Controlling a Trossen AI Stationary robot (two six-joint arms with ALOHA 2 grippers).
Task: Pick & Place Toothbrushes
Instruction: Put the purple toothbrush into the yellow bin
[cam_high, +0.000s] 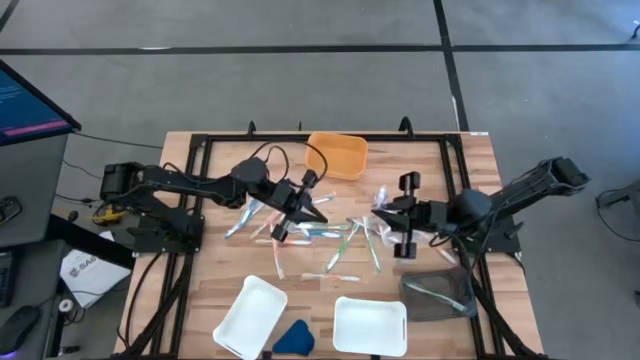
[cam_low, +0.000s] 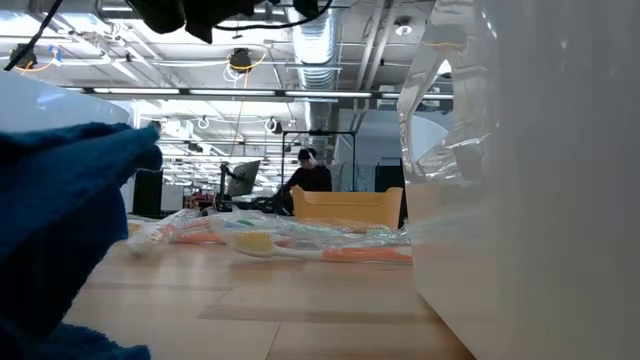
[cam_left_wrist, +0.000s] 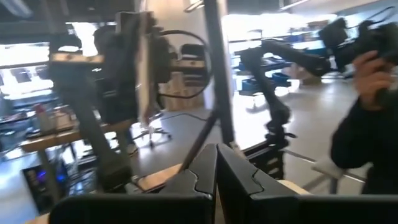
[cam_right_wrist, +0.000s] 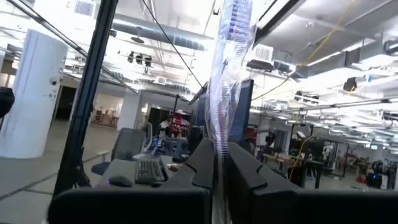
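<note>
The wooden bench stands on grey floor. Toothbrushes lie scattered mid-bench (wrapped, colours blurred). Right gripper pinches one clear-wrapped toothbrush. Left gripper is closed; whether it holds anything is unclear.

Legible text, labels, brands, numbers, signs: none.

Monitor beside the table, high view: coloured lines on the screen, unreadable.
White sheet on the floor by the table, high view: dark print, too small to read.
Clear wrapper, right wrist view: blue print, letters indistinct.
</note>
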